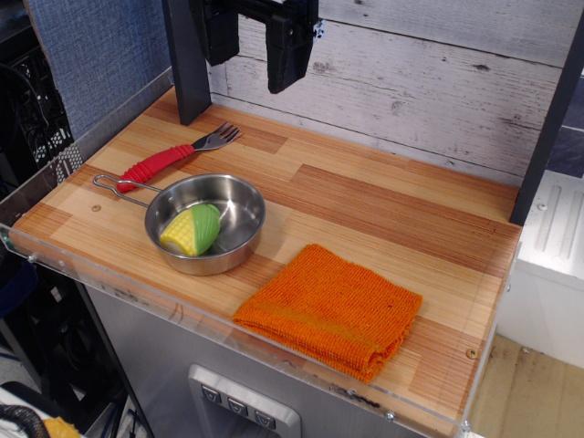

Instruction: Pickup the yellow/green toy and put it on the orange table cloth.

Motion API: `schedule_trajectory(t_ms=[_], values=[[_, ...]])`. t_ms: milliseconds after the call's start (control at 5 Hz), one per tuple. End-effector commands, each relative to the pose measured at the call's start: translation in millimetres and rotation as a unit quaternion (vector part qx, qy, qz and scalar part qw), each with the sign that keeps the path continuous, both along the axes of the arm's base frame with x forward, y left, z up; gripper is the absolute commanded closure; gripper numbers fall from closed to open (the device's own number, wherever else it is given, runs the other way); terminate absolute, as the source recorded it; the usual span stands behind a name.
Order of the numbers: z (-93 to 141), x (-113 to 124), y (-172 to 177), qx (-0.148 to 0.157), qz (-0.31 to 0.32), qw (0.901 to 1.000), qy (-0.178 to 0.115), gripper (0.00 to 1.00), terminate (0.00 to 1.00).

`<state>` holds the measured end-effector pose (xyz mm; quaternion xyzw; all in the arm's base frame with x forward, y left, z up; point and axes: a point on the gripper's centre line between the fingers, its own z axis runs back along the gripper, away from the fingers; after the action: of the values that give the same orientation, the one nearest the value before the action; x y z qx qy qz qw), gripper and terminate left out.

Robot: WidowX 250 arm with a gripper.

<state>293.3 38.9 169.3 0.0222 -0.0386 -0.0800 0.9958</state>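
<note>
Inside the steel pan we judge the corn toy light, rigid, slippery; grip across its middle. Fingers hang high, state unclear.

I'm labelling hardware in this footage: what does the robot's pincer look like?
The pincer is matte black and boxy, with flat, blunt rectangular fingers. A small white-and-blue mark sits on its right edge. It hangs from a black block cut off by the frame top. No cables show.
</note>
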Motion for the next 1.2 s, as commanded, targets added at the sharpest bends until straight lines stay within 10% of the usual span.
schedule_trajectory(t_ms=[0,800,1000], values=[[0.0,0.0,0.0,0.0,0.0,1.0,0.0,0.0,0.0],[-49.8,-34.1,67.8,-0.018,0.013,0.9979,-0.061,0.0,0.0],[-84.3,-30.9,64.3,-0.029,0.007,0.999,-0.033,0.0,0.0]])
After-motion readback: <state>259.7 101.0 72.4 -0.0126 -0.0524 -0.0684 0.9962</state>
